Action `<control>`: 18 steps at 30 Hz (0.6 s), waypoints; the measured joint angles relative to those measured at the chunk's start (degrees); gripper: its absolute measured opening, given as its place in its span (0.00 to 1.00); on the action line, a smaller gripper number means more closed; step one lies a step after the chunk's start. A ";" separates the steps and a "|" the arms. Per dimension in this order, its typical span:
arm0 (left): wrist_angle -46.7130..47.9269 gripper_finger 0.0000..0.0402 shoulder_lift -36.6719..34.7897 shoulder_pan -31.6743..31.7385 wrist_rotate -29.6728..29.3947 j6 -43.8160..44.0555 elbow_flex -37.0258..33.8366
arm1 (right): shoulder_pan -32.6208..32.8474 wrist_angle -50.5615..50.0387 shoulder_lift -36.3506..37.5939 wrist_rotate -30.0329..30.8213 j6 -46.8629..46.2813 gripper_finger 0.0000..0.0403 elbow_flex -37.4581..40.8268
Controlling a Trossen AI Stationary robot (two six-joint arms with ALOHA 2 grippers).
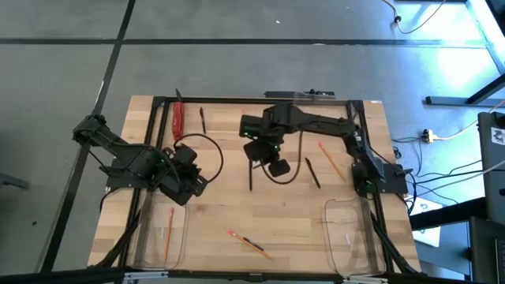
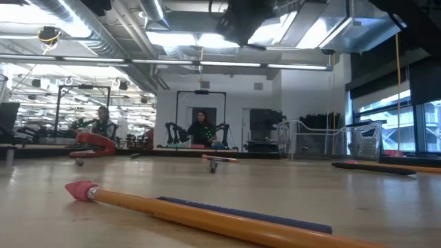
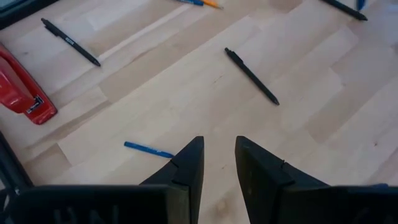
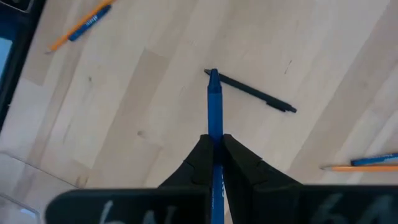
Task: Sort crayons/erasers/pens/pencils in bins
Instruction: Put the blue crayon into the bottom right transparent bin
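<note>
My right gripper (image 4: pixel 215 142) hangs over the table's middle (image 1: pixel 259 151), shut on a blue crayon (image 4: pixel 214 99). A black pen (image 4: pixel 252 92) lies on the wood below the crayon's tip. My left gripper (image 3: pixel 219 155) stands open above the left part of the table (image 1: pixel 188 156), with nothing between its fingers. Under it lie another blue crayon (image 3: pixel 148 149) and two black pens (image 3: pixel 252 76) (image 3: pixel 69 42). A clear bin (image 1: pixel 186 229) at the near left holds one pencil (image 1: pixel 169 233). A second clear bin (image 1: pixel 327 221) sits at the near right. My right gripper pinches the blue crayon between its two fingers at the crayon's middle (image 4: pixel 214 127). The crayon runs along the fingers: one end sticks out past their tips, the other reaches back between them. The fingers slant down from above, and the crayon is lifted clear of the table.
A red tool (image 1: pixel 178 118) lies at the far left. A pencil with a blue crayon beside it (image 1: pixel 248 243) lies near the front edge, close before the low camera (image 2: pixel 207 217). Another pencil (image 1: pixel 331 158) and a black pen (image 1: pixel 312 172) lie right of centre.
</note>
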State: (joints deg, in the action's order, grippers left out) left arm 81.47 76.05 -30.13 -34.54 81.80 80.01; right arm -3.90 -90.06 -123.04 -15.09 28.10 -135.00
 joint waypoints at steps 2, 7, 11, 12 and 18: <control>-0.03 0.21 0.00 0.00 -0.55 -0.08 0.00 | 0.39 0.23 1.58 0.04 -1.20 0.05 0.78; -2.80 0.21 0.00 0.00 -0.99 -4.29 0.00 | 0.83 -0.02 6.95 0.45 -4.52 0.05 7.14; -5.20 0.21 0.00 0.00 -2.13 -8.57 0.00 | 1.38 0.08 13.33 0.52 -8.94 0.05 15.15; -5.30 0.21 0.00 0.00 -2.43 -9.06 0.00 | 1.70 0.09 15.03 0.69 -10.24 0.05 17.47; -7.89 0.21 0.00 1.20 -5.41 -16.72 0.00 | 5.04 -0.07 26.21 3.31 -22.01 0.05 29.45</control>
State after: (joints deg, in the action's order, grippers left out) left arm 73.59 76.05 -28.93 -39.95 65.08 80.01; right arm 1.14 -90.13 -96.83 -11.78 6.09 -105.55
